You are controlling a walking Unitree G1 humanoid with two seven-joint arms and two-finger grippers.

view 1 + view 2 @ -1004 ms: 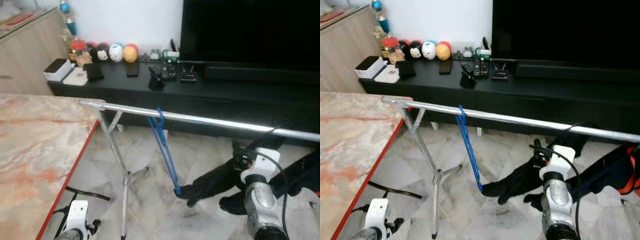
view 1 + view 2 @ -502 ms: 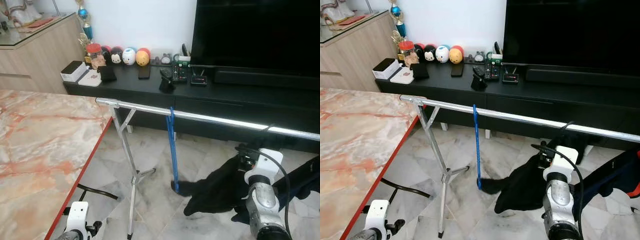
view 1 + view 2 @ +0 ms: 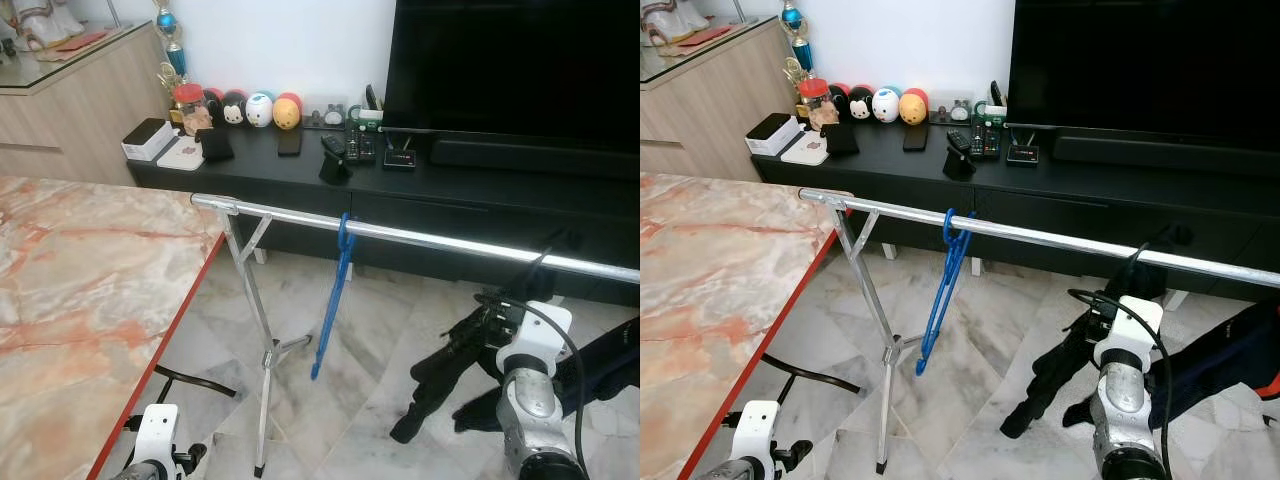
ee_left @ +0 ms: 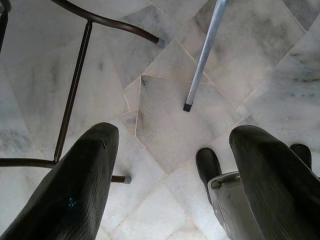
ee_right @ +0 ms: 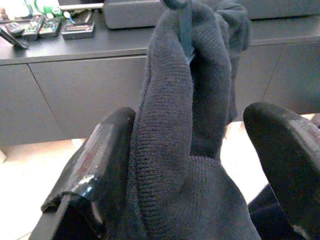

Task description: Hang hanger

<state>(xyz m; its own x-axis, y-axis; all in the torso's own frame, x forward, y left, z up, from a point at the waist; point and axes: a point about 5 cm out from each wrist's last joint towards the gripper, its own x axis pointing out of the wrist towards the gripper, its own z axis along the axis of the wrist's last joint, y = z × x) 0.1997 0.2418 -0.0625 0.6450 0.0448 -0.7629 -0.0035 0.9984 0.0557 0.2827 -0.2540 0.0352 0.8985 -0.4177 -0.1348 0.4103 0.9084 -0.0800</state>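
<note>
Hanger: blue hanger (image 3: 943, 285) hooked on the silver rail (image 3: 1040, 238), tilted, free.
Right tool (image 5: 197, 165): fingers spread, black knit garment (image 5: 185, 125) draped between.
Left tool (image 4: 170, 165): spread, well above marble floor (image 4: 165, 115).

Hanger (image 3: 943, 284) on rail (image 3: 1060, 241), TV unit (image 3: 1040, 185) behind, table (image 3: 710, 290) left.

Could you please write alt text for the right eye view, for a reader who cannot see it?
A blue hanger hangs tilted from a silver rail over a marble floor. To its right, the right gripper is among dark clothes draped from the rail. Behind stands a black TV cabinet.
</note>
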